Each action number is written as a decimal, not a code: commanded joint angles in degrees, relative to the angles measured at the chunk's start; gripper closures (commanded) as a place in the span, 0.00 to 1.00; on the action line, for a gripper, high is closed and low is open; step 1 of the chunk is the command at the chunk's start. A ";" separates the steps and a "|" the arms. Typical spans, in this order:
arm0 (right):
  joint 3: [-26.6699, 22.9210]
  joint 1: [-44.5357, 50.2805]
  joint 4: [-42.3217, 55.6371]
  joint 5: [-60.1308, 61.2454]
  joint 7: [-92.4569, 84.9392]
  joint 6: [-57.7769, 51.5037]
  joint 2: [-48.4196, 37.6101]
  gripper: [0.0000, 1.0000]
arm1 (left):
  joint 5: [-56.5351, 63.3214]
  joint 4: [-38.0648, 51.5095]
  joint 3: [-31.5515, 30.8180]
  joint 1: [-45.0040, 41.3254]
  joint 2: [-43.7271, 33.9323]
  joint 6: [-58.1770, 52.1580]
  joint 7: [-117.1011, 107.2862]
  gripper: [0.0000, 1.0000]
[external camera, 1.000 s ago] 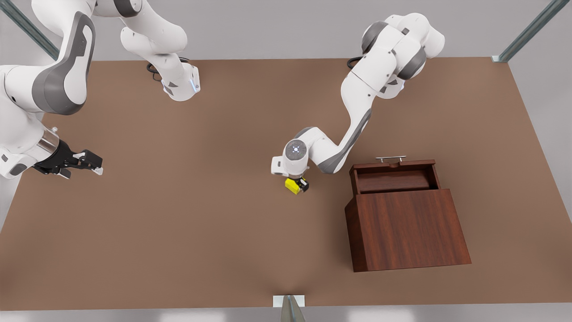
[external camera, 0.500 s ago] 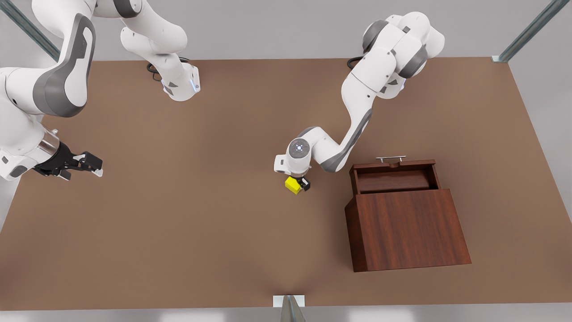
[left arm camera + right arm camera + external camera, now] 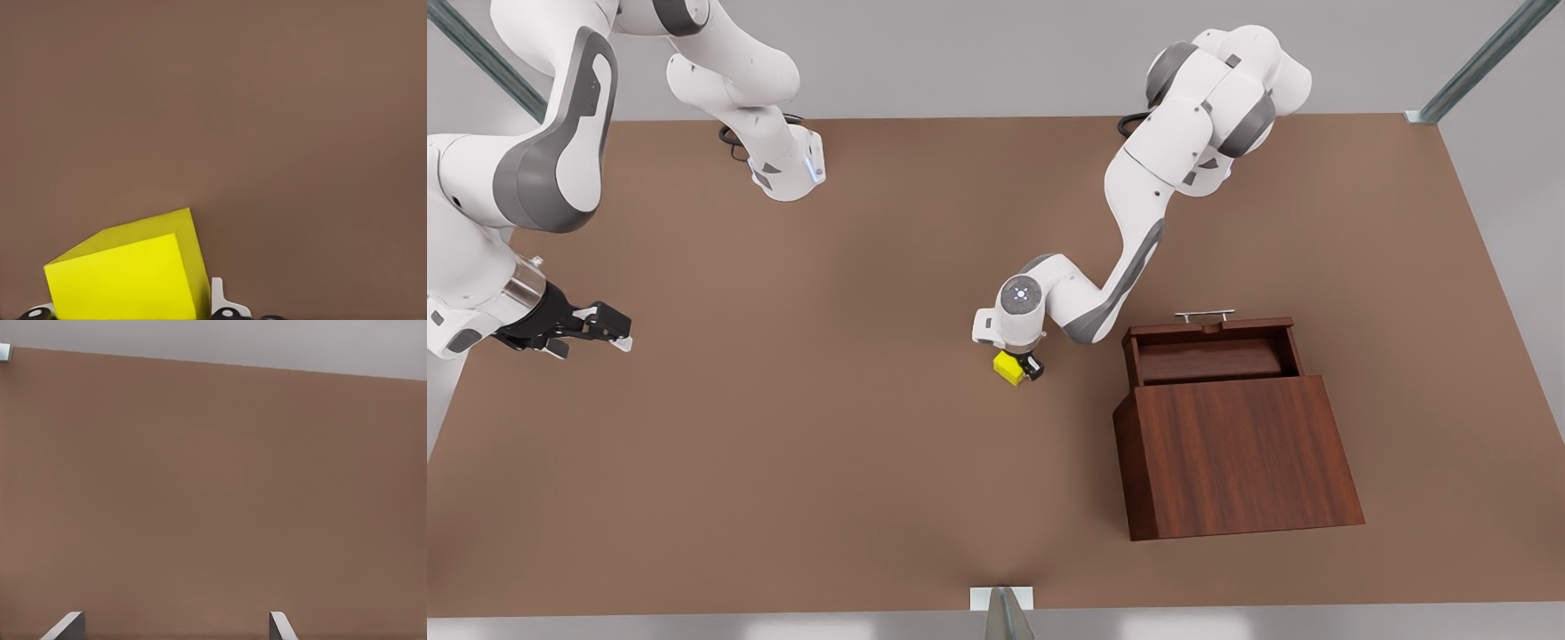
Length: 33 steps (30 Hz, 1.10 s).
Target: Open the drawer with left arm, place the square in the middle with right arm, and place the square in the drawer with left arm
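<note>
Left claw (image 3: 1021, 366) barely shifted; square (image 3: 1009, 367) clamped between its fingers.

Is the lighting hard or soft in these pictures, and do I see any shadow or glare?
Front view: soft, even light; a faint shadow on the table under the yellow cube held by the left gripper, and the open drawer is dim inside. Left wrist view: the cube has one face brighter than the other, no glare. Right wrist view: flat brown table, no shadow.

Front view looks down from overhead; both wrist views face the tabletop (image 3: 827, 427) closely.
</note>
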 commanded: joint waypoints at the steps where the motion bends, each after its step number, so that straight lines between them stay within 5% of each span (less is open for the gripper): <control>1: -0.02 -0.06 0.01 -0.02 -0.01 -0.05 0.09 0.00 | 0.29 0.10 -0.01 0.00 -0.03 0.20 -0.44 0.19; 19: -0.19 -0.59 0.28 -0.02 -0.01 -0.32 -0.61 0.00 | 0.20 0.89 0.08 0.09 -1.35 -0.59 -0.53 0.26; 29: -0.10 -0.33 0.28 0.07 0.08 0.04 -0.61 0.00 | -3.39 0.28 1.40 2.28 -15.06 -15.79 9.04 0.26; 33: -0.10 -0.50 0.28 0.07 0.08 -0.14 -0.44 0.00 | -10.08 0.28 7.37 2.29 -22.00 -24.58 21.96 0.25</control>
